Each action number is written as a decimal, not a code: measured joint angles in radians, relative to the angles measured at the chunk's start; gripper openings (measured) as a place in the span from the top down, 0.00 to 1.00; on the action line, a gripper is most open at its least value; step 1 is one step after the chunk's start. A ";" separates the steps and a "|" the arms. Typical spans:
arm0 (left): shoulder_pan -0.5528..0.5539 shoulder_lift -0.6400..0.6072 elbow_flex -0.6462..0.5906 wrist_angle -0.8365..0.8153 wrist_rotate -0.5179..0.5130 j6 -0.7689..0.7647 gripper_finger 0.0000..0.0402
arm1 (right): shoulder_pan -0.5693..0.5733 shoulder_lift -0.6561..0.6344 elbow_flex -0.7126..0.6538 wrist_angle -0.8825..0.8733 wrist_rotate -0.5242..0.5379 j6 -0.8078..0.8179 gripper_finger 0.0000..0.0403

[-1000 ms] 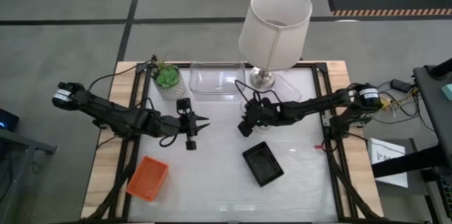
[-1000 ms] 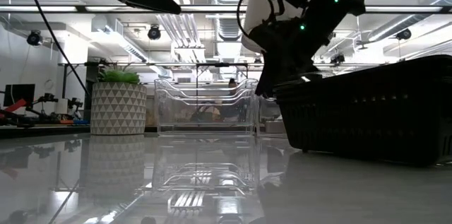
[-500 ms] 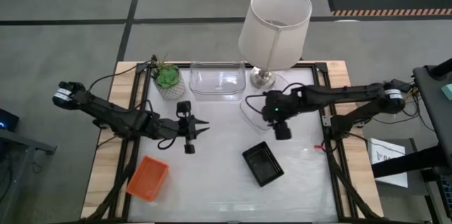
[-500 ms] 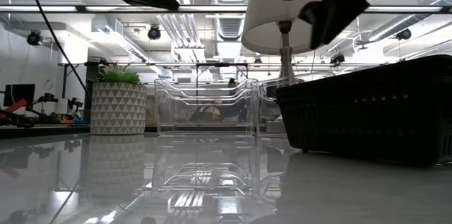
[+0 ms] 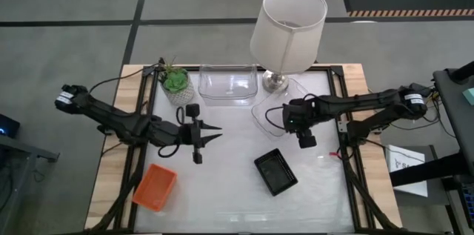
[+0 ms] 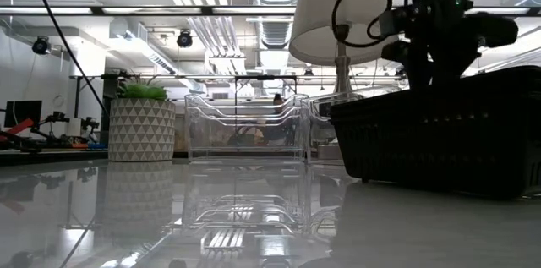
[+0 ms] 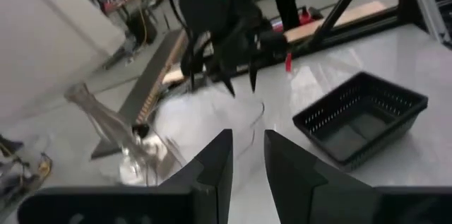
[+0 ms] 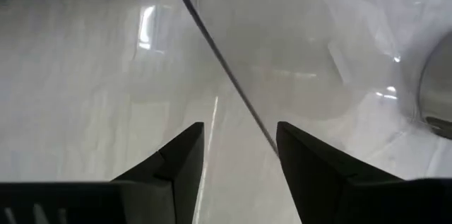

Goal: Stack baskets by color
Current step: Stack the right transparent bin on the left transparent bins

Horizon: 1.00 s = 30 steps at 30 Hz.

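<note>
A single clear basket (image 5: 270, 115) lies on the white table beside the lamp's base. My right gripper (image 5: 304, 135) hangs just right of it, open and pointing down, and the basket's rim (image 8: 212, 47) runs toward the gap between the fingers (image 8: 180, 157). Clear baskets sit nested as a stack (image 5: 228, 84) at the far edge. A black mesh basket (image 5: 275, 171) rests on its bottom near the middle front, and an orange one (image 5: 155, 187) at the front left. My left gripper (image 5: 216, 136) hovers left of centre, pointing right, fingers a little apart around nothing.
A white lamp (image 5: 287, 20) stands at the far edge, its shade overhanging the single clear basket. A potted plant (image 5: 175, 81) stands at the far left, beside the clear stack. Bare white table lies between the two grippers and along the front.
My right gripper has drawn back from the table's middle toward its right edge, risen a little and tipped over so that it points down. The single clear basket it stood over now shows uncovered. My left gripper has risen out of the low view.
</note>
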State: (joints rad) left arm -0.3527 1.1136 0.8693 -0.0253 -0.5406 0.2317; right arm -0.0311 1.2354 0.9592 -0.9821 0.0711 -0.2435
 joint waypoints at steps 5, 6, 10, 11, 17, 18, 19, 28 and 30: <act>-0.007 -0.003 0.018 0.000 0.003 0.018 0.84 | -0.002 0.000 -0.032 0.069 0.009 -0.073 0.60; -0.007 -0.003 0.018 0.000 0.004 0.019 0.84 | -0.004 0.000 -0.041 0.091 0.009 -0.094 0.61; -0.008 -0.002 0.009 0.000 0.005 0.012 0.84 | -0.012 0.013 -0.063 0.158 0.010 -0.170 0.67; -0.009 -0.001 0.009 0.000 0.005 0.010 0.84 | -0.014 0.021 -0.065 0.160 0.010 -0.183 0.69; -0.027 -0.001 0.013 0.004 0.006 -0.005 0.84 | -0.017 0.070 -0.074 0.184 0.007 -0.222 0.84; -0.029 -0.001 0.013 0.009 0.006 -0.005 0.84 | -0.017 0.079 -0.075 0.184 0.005 -0.230 0.88; -0.031 -0.001 0.013 0.016 0.006 -0.005 0.84 | -0.017 0.088 -0.076 0.182 0.003 -0.241 0.92; -0.049 -0.013 0.013 0.016 -0.129 -0.006 0.84 | 0.001 0.095 -0.028 0.164 0.009 -0.131 0.98; -0.058 -0.038 0.012 0.018 -0.201 0.020 0.84 | 0.016 0.088 0.006 0.155 0.016 -0.097 0.98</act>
State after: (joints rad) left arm -0.4111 1.0755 0.8811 -0.0074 -0.7420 0.2521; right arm -0.0149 1.3235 0.9652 -0.8275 0.0873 -0.3401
